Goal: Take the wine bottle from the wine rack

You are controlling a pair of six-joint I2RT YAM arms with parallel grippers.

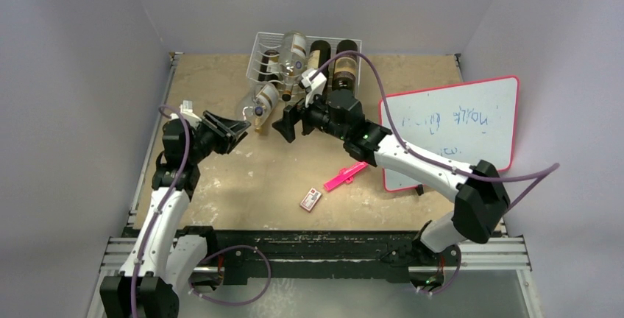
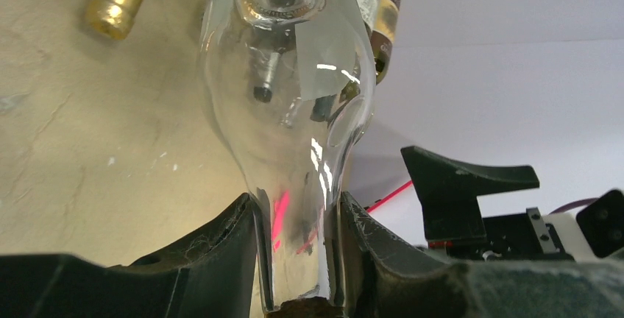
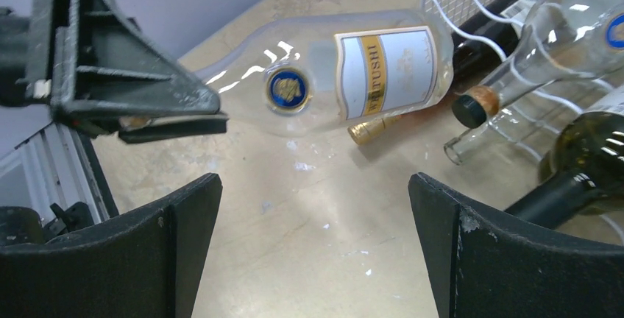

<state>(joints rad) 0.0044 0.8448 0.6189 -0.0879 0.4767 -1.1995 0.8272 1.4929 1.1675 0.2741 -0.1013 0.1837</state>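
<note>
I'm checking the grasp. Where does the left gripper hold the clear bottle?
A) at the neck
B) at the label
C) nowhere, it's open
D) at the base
A: in the left wrist view the left gripper is shut on the narrow neck of the clear bottle.

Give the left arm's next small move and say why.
Probably draw the left hand back from the rack: it is shut on the neck of the clear bottle, whose base lies right by the rack's front, and the right hand is open, holding nothing.
</note>
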